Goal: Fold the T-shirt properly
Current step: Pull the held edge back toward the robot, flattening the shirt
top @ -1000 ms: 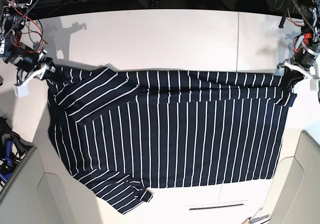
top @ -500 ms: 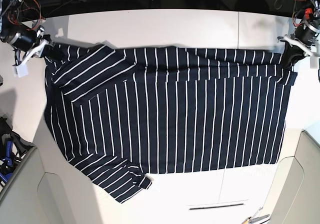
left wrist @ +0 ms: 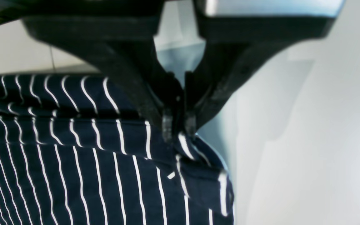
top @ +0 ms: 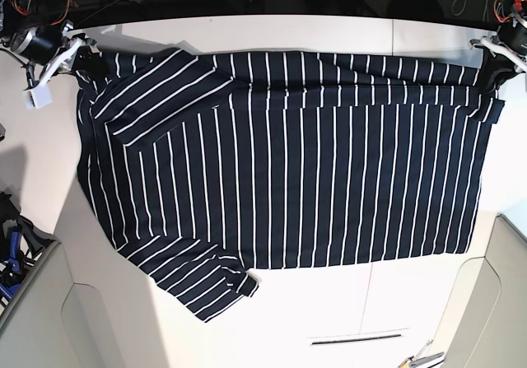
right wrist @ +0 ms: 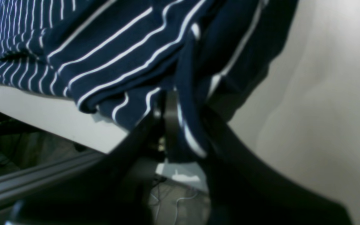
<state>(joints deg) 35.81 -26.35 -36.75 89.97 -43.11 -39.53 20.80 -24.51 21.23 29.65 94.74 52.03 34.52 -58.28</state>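
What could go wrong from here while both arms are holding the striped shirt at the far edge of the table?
The left gripper pinches only a small bunched corner of the T-shirt, so a pull might slip it free. The right gripper holds cloth right at the table edge, where the fabric could drop over. The sleeve lies crumpled and could fold in crooked.

Soft matt cloth T-shirt [top: 280,162] lies on a smooth, faintly glossy white table [top: 272,34].

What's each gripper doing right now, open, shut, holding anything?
Left gripper: shut on a far corner of the T-shirt.
Right gripper: shut on the T-shirt's other far corner.
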